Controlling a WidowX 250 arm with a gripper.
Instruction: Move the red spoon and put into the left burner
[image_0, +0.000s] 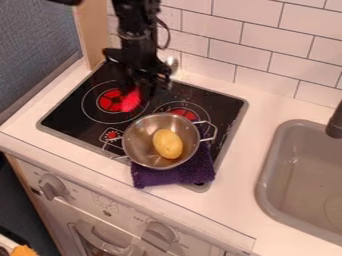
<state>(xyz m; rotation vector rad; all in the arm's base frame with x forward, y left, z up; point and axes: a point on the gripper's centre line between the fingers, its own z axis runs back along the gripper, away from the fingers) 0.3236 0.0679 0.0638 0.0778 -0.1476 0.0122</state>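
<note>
We see a silver pot (135, 146) with a yellow potato (167, 144) inside and a purple cloth (174, 176) under it. Behind the pot, a bit left, the red spoon (131, 101) is at the left burner (107, 101). The tool (148, 86) is right by it; we can't tell if it grips anything.

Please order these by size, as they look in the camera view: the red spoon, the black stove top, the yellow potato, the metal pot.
1. Black stove top
2. Metal pot
3. Yellow potato
4. Red spoon, judged only by the red part that shows
</note>
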